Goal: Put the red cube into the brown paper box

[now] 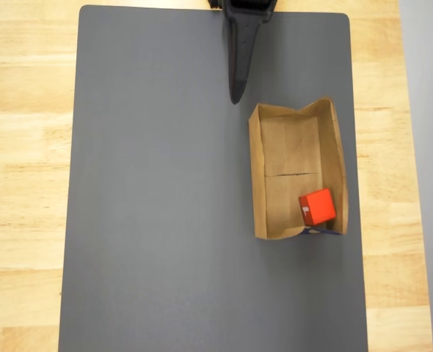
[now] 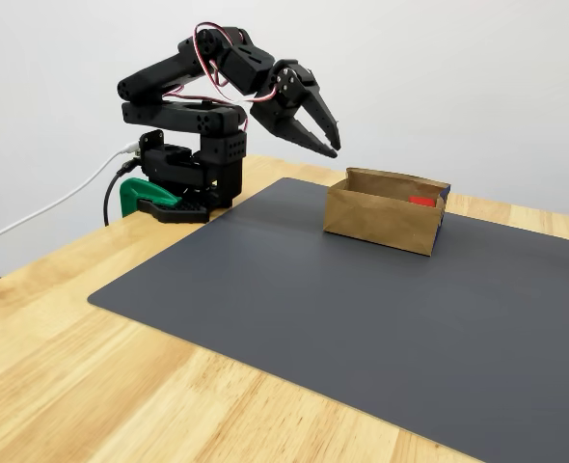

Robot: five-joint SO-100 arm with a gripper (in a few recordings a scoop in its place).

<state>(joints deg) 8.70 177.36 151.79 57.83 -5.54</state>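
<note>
The gripper hangs with its fingers slightly apart and empty, above the grey mat, short of the box's far end. One red cube sits inside the one brown paper box, in its far left corner.

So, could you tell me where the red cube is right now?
In the overhead view, the red cube sits inside the brown paper box, in its lower right corner, by the end with the bluish print.
</note>
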